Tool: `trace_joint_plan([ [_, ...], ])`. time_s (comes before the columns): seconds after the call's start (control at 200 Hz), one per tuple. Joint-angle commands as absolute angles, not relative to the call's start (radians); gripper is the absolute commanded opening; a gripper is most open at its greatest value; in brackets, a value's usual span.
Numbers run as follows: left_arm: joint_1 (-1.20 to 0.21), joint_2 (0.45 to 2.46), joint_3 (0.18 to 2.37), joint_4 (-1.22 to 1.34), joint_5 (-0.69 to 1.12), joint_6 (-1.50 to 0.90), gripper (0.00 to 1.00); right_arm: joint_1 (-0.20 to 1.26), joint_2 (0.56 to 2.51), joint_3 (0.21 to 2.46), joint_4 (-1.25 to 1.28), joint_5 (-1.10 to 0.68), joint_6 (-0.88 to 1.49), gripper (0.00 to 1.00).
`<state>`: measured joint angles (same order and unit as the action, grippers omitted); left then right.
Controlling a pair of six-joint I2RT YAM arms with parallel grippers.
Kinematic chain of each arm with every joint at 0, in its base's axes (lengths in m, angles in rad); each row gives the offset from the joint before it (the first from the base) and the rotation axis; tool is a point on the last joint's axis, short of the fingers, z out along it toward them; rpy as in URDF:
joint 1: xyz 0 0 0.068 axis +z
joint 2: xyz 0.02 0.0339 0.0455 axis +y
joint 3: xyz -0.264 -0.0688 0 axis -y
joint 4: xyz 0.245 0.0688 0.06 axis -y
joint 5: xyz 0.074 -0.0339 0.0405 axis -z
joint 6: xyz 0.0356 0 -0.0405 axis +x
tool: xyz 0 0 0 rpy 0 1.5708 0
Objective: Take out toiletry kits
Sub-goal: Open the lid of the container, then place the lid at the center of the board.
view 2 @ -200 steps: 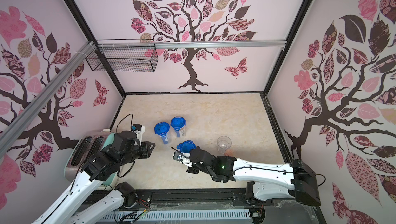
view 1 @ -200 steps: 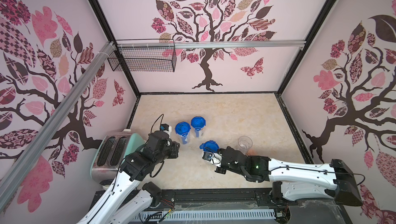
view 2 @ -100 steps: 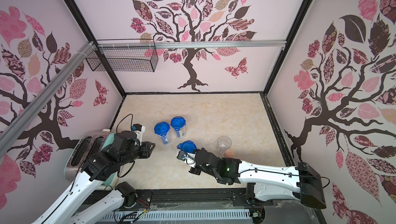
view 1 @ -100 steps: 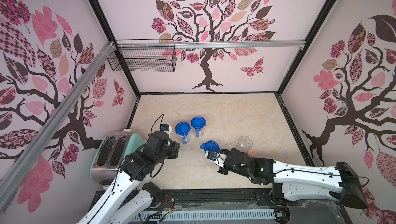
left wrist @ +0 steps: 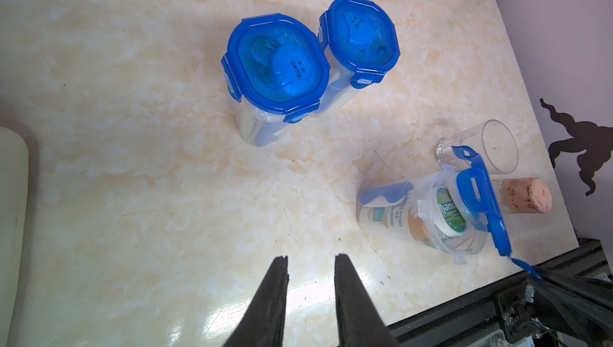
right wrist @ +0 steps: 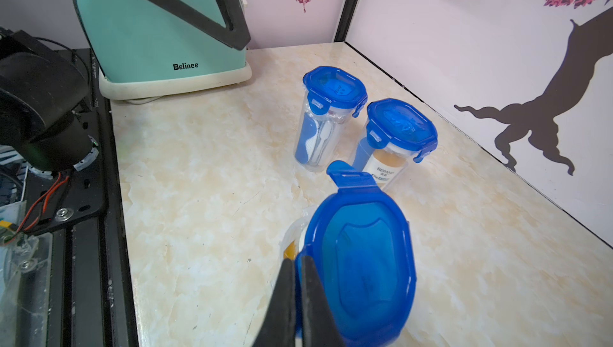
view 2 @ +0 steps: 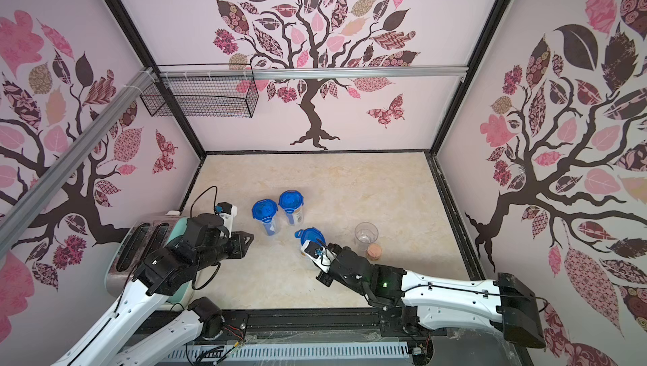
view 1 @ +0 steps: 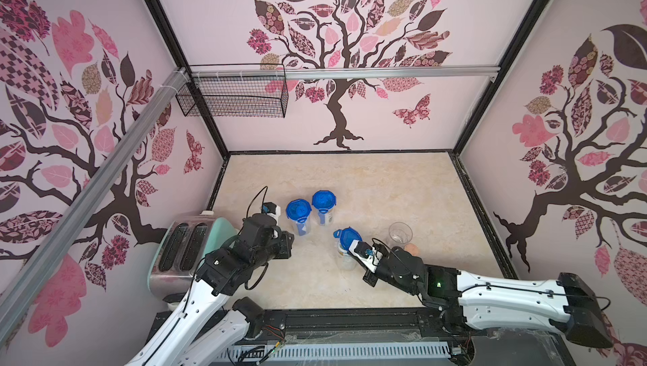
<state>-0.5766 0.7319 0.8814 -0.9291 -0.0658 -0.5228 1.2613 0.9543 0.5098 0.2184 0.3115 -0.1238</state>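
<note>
Enclosing marbled beige tabletop (view 1: 385, 185), tree-decal walls (view 1: 437, 119)

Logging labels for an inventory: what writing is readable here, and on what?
"Belinee": toaster.
"Soap": round tub seen through a blue lid.
"REPAND": white bottle in a shut jar.
"owel", start hidden: green-labelled tub in the opened jar.
Smaller print on the bottles: too blurred.
</note>
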Motion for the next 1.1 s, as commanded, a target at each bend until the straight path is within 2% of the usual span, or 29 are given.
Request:
trace_joint_plan([
  [0.0,-0.572,0.731,0.874,-0.912,-0.06,-0.513,0.29,1.264,0.93,0.481,0.31,0.348,-0.049,0.02],
  [0.27,-0.572,0.736,0.874,-0.912,-0.055,-0.513,0.29,1.264,0.908,0.431,0.388,0.362,0.003,0.02],
  [0.79,-0.573,0.747,0.874,-0.91,-0.045,-0.511,0.29,1.253,0.799,0.442,0.353,0.534,-0.012,0.02],
  [0.91,-0.572,0.743,0.872,-0.91,-0.045,-0.512,0.29,1.19,0.786,0.481,0.303,0.543,0.001,0.01],
  [1.095,-0.573,0.74,0.872,-0.911,-0.046,-0.512,0.29,0.991,0.758,0.529,0.235,0.477,0.071,0.0],
])
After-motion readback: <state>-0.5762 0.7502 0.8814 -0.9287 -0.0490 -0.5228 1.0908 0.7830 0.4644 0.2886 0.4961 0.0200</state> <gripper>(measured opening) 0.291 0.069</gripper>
